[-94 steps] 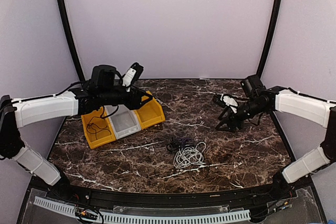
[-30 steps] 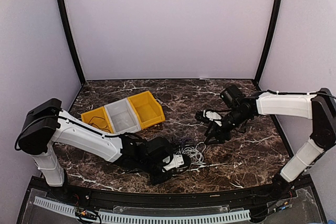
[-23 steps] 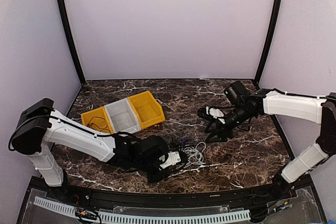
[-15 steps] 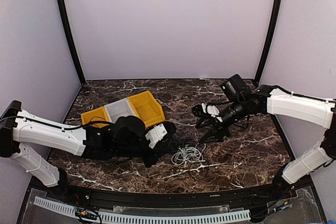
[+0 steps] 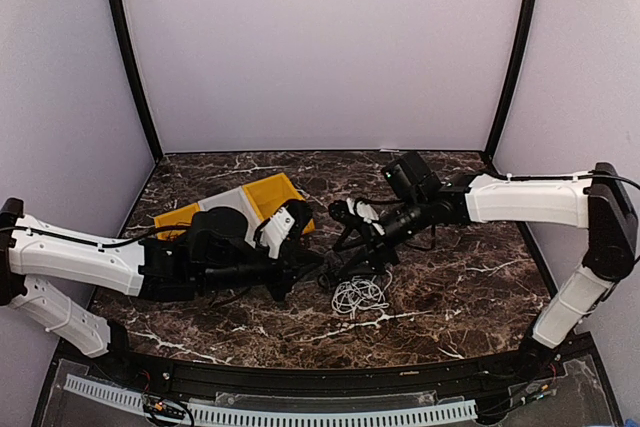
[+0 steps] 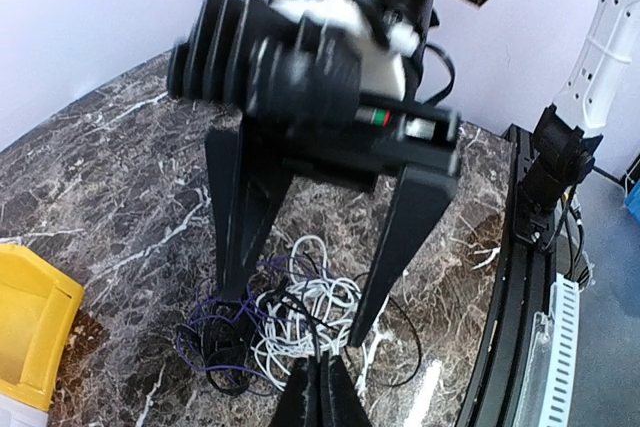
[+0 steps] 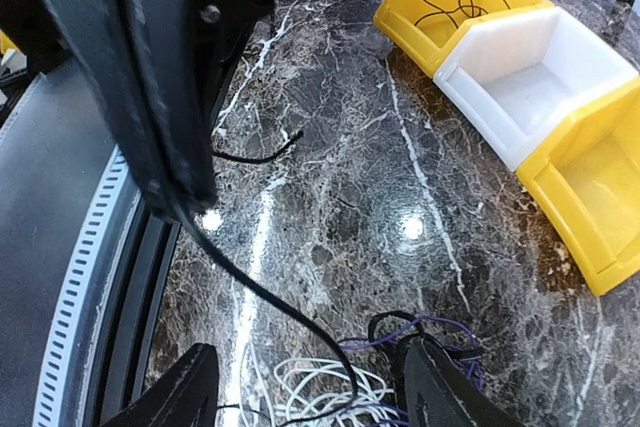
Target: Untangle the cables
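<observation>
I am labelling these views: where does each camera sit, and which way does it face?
Top external: above and behind the bases, looking down on the table; left arm and right arm show.
Left wrist: faces the open right end effector over the cables; own shut fingers at bottom.
Right wrist: faces the bins and left end effector, black cable trailing from it; own fingers low.
Shared: both wrist views show the cables.

Two yellow bins (image 7: 590, 197), one white bin (image 7: 520, 87), one cable tangle (image 5: 358, 295).
</observation>
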Robot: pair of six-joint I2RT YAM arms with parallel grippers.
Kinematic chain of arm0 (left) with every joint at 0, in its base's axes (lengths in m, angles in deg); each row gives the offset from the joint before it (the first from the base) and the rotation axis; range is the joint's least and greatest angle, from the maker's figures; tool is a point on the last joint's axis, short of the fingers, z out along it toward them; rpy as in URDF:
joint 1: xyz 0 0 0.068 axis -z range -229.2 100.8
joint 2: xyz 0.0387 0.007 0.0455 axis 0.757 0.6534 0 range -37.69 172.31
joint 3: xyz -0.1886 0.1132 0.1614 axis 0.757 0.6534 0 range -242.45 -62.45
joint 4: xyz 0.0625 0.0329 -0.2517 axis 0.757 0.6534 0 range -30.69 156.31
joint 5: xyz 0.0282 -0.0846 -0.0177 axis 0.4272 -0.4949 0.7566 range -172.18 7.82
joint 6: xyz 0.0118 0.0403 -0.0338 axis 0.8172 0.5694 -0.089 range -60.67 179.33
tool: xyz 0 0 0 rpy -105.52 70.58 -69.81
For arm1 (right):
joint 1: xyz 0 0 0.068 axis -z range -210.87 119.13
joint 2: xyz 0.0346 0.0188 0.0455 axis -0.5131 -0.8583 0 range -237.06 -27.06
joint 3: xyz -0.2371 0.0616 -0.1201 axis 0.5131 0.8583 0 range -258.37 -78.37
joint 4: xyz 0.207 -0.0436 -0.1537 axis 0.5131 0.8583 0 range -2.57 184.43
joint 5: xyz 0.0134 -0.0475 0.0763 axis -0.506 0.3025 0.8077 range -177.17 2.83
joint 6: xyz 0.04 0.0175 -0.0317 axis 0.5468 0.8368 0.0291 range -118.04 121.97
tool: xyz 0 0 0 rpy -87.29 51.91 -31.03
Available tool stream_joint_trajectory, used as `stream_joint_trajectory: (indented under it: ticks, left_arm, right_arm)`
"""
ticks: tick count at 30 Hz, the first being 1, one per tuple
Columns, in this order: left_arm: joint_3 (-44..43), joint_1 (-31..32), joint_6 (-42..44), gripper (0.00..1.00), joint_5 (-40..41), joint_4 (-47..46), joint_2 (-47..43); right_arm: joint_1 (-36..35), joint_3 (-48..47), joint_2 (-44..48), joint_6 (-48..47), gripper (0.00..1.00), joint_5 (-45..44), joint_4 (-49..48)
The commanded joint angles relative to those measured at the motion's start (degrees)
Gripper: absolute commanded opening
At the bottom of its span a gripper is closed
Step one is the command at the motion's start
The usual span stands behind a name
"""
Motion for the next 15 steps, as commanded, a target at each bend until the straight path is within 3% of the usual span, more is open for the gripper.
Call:
stream_joint_trajectory:
  ticks: [1,4,8,15]
  left_arm:
    - [1.1,-0.1,-1.0,0.00,1.9,-3.1,-5.1]
    - [1.0,-0.1,-0.8,0.00,3.1,-2.3,-7.4]
    - [-1.3,-0.1,1.0,0.00,6.8,2.7,-11.1]
    - [-14.1,-0.3,7.7,0.00,20.2,15.2,-19.2]
  right_arm:
    - [-1.4,-0.4,-4.4,4.7,0.61,6.0,-6.4]
    - [-1.8,-0.3,-7.9,6.8,0.49,8.2,-7.4]
    - [-1.8,-0.2,-11.3,8.0,0.27,10.1,-7.3]
    - [-1.8,1.7,-12.7,7.6,0.22,7.3,-5.5]
